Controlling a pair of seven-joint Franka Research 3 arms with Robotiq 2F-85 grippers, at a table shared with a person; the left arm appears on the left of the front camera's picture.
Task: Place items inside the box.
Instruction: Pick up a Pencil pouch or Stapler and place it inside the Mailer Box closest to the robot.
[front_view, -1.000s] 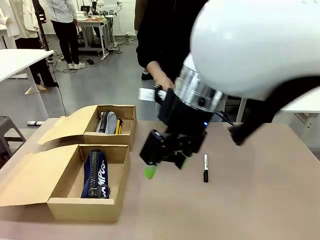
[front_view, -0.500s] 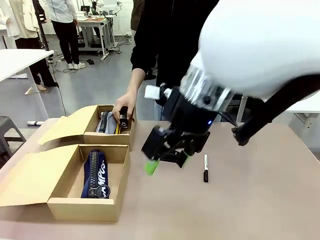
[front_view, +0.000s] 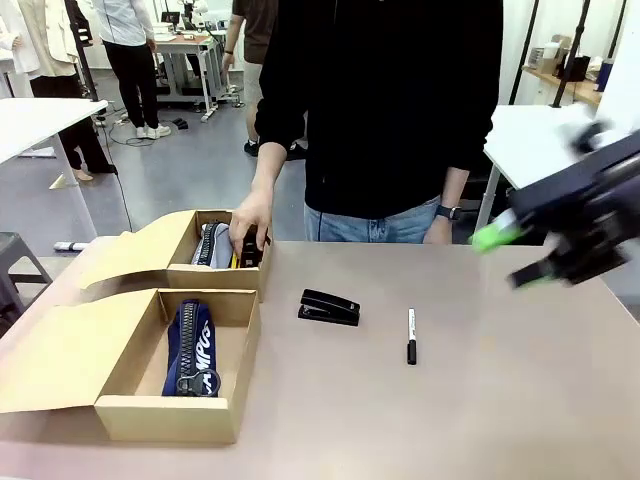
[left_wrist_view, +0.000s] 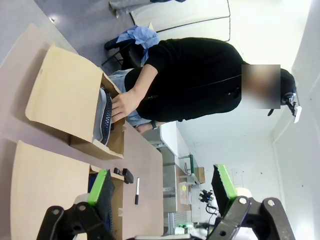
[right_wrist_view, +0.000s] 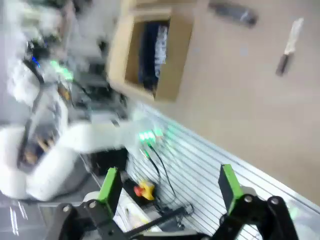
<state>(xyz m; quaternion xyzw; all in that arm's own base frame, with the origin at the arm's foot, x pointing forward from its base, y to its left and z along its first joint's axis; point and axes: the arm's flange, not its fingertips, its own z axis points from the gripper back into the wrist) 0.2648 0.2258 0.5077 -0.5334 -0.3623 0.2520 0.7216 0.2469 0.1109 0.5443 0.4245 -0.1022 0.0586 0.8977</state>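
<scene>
The box (front_view: 170, 418), wide and shallow, sits open at the near left with its flap folded out. Inside it lies the navy pouch (front_view: 193, 347) with white lettering. A black stapler (front_view: 329, 308) rests on the bare table to the right of the box. Over the table's right edge, far from the stapler, my right gripper (front_view: 520, 255) is open, blurred and holding nothing. The blurred right wrist view has the open right gripper (right_wrist_view: 169, 184), the box (right_wrist_view: 175, 65), the pouch (right_wrist_view: 152, 47) and the stapler (right_wrist_view: 235, 12). My left gripper (left_wrist_view: 162, 187) is open and holds nothing.
A smaller cardboard box (front_view: 225, 277) stands behind the big one, holding a grey pouch (front_view: 216, 243). The person's hand (front_view: 248, 222) is on its right end. A black-and-white marker (front_view: 411, 336) lies right of the stapler. The person stands at the far edge.
My right arm has swung from the middle of the table to the right edge, uncovering the stapler. The person's hand has come down onto the smaller box.
</scene>
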